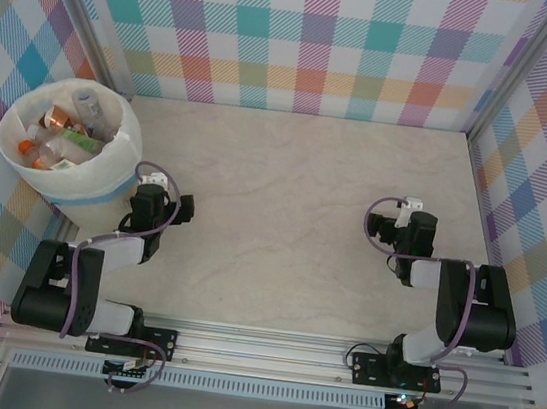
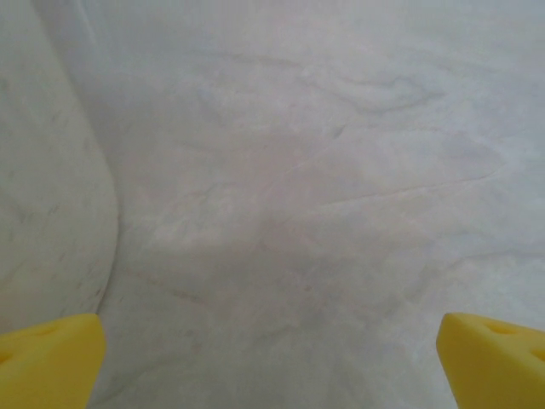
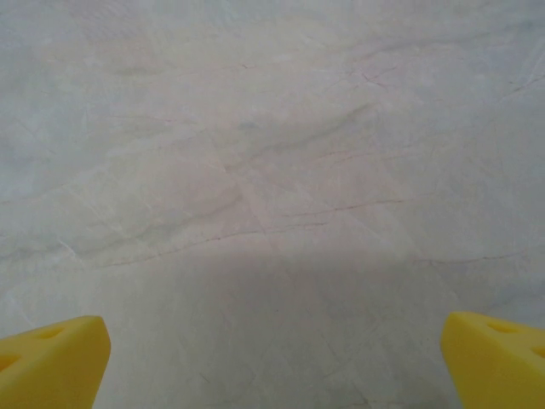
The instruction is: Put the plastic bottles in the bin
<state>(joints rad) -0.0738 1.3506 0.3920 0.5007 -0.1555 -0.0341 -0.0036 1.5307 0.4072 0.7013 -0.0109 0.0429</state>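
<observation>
The bin [image 1: 108, 175], a round white tub with a pale blue band, stands at the table's back left. Several crushed plastic bottles [image 1: 61, 132] with orange, green and grey parts lie inside it. My left gripper [image 1: 155, 192] rests low over the table just right of the bin, open and empty. In the left wrist view its yellow fingertips [image 2: 47, 362] sit far apart over bare table, and the bin's white wall [image 2: 47, 179] curves down the left side. My right gripper [image 1: 403, 222] is on the right half of the table, open, its fingertips [image 3: 51, 362] wide apart with nothing between them.
The pale marbled table [image 1: 285, 196] is walled by checked panels at the back and both sides. An aluminium rail [image 1: 264, 350] carrying both arm bases runs along the near edge.
</observation>
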